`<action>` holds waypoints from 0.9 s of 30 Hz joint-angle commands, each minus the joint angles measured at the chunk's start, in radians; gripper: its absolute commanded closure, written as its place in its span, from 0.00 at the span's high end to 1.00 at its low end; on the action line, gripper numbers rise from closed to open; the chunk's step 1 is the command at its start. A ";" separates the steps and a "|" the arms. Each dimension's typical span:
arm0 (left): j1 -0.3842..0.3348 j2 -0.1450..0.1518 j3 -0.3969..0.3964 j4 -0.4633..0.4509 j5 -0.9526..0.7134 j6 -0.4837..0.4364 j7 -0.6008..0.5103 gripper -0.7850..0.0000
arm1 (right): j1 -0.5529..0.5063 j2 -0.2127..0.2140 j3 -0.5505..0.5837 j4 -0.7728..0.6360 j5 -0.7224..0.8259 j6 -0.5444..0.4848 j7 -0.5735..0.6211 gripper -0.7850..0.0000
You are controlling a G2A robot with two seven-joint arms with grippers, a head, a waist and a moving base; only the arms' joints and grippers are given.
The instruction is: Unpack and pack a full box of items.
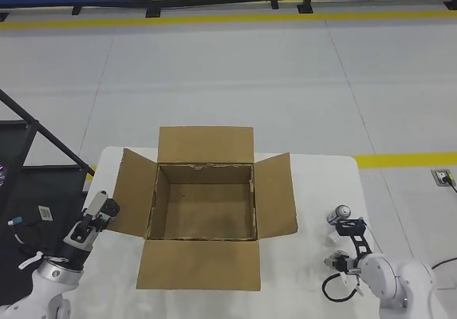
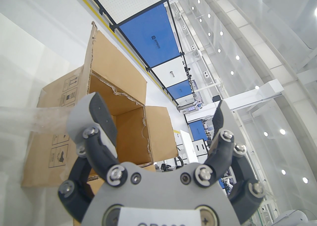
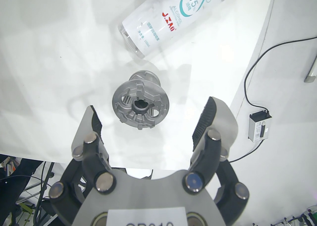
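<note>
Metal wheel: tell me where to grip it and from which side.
Probably pinch the metal wheel across its wide disc's rim, straight from where the open right end effector hangs: the disc faces it, and the bottle crowds the far side.

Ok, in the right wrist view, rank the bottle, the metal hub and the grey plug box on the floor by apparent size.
1. bottle, cut off at the frame edge.
2. metal hub.
3. grey plug box; it lies on the floor, farther from the camera, so its true size is unsure.
</note>
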 commanded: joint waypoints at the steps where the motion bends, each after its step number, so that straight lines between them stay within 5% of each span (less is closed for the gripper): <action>1: 0.000 0.000 0.000 0.000 0.000 0.000 0.000 1.00 | 0.004 0.001 -0.007 0.006 -0.002 0.002 0.003 0.40; 9: 0.000 0.000 0.000 0.000 0.000 0.000 0.000 1.00 | 0.017 0.006 -0.023 0.008 -0.013 -0.014 0.027 0.18; 11: 0.000 0.000 0.000 0.000 0.000 0.000 0.000 1.00 | 0.023 0.008 -0.020 0.007 -0.006 -0.013 0.031 0.00; 17: 0.000 0.000 0.000 0.000 0.000 0.000 0.000 1.00 | 0.009 0.014 0.017 -0.077 0.031 -0.005 0.024 0.00; 27: 0.000 0.000 0.000 0.000 0.000 0.000 0.000 1.00 | 0.008 0.015 0.071 -0.445 0.154 0.117 0.025 0.00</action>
